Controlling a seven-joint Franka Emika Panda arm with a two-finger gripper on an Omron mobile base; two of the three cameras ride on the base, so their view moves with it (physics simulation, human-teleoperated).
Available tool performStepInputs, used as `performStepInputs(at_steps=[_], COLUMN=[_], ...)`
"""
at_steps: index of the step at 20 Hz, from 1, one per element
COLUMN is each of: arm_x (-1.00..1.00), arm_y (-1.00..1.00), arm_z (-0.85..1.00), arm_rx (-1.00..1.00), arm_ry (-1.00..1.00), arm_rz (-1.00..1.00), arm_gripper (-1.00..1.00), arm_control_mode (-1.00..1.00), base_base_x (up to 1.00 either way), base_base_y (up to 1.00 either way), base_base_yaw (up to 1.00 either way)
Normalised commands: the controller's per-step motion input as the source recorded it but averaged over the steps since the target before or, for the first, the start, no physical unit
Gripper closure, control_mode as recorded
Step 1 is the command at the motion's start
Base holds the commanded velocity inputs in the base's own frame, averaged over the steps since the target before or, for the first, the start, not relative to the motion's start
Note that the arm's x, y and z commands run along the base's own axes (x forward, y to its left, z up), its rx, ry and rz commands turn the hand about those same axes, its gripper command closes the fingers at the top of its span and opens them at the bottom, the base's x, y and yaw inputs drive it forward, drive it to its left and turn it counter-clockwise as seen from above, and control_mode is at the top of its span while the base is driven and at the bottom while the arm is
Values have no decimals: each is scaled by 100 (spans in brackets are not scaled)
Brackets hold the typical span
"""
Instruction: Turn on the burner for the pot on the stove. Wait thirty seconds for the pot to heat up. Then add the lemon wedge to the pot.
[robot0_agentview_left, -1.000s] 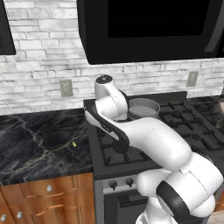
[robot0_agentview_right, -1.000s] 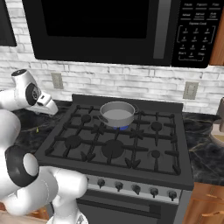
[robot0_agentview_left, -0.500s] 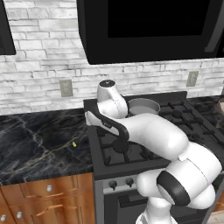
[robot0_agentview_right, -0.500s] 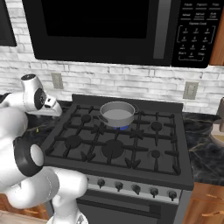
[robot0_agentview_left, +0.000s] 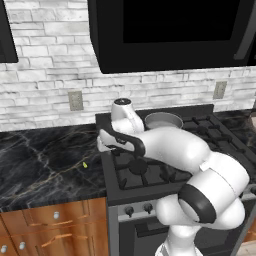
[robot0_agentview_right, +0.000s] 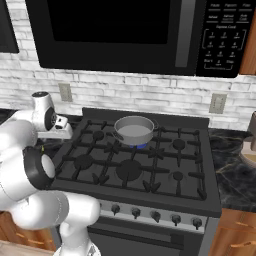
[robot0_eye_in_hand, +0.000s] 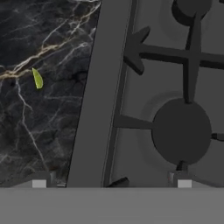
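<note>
The grey pot (robot0_agentview_right: 134, 130) stands on the back middle grate of the black stove (robot0_agentview_right: 200, 197), and a blue glow marks the burner (robot0_agentview_right: 143, 146) under it. In the left base view the pot (robot0_agentview_left: 163, 120) sits behind my arm. The lemon wedge (robot0_eye_in_hand: 37, 79), tiny and yellow-green, lies on the black marble counter left of the stove; it also shows as the lemon wedge (robot0_agentview_left: 85, 164) near the stove's side. My gripper (robot0_eye_in_hand: 111, 183) hangs open and empty above the stove's left edge, pointing down, with the wedge off to its left. My gripper (robot0_agentview_left: 103, 146) is apart from the wedge.
An unlit burner cap (robot0_eye_in_hand: 181, 131) with grate prongs lies right under the hand. The marble counter (robot0_agentview_left: 40, 165) stretches left. A row of knobs (robot0_agentview_right: 155, 215) lines the stove front. A black microwave (robot0_agentview_right: 125, 35) hangs overhead. A wall outlet (robot0_agentview_left: 75, 100) sits behind the counter.
My hand has swung a little and sunk lower over the stove's left edge. The pot and the wedge have not moved. The jaws stay open.
</note>
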Motion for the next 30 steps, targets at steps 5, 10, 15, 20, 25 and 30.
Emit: performStepInputs(at_steps=[5,10,15,20,25,30], arm_x=[16,24,33,50,24,0], arm_y=[33,54,59,16,8,27], arm_z=[-1,0,-24,-29,-27,-9], arm_rx=[0,0,0,0,0,0], arm_ry=[12,0,0,0,1,6], arm_rz=[8,1,0,0,0,7], arm_gripper=[-100,-100,-100,-100,-100,-100], arm_control_mode=[-100,-100,-100,-100,-100,-100], base_base_x=[0,0,0,0,0,0], base_base_y=[0,0,0,0,0,0], base_base_yaw=[0,0,0,0,0,0])
